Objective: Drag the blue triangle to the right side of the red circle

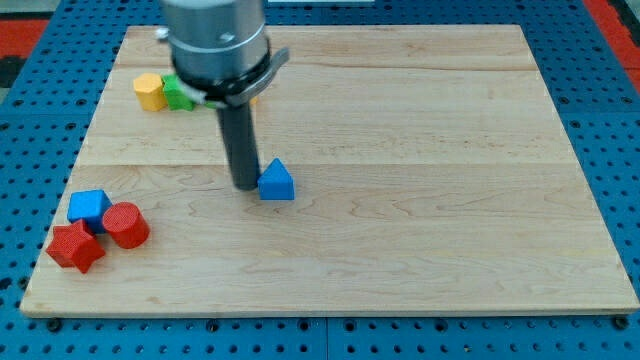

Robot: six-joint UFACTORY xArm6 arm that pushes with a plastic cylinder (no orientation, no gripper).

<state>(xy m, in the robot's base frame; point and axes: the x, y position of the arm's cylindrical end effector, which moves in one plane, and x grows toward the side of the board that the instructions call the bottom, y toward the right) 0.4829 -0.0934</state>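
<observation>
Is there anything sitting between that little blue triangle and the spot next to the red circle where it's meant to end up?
Nothing visible: bare board lies between the blue triangle and the right side of the red circle. My tip sits just left of the triangle, on the side facing the circle.

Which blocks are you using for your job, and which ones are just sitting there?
For the job: blue triangle, red circle, my tip just left of the triangle.
Just sitting: blue cube, red star-like block, yellow block, green block.
</observation>
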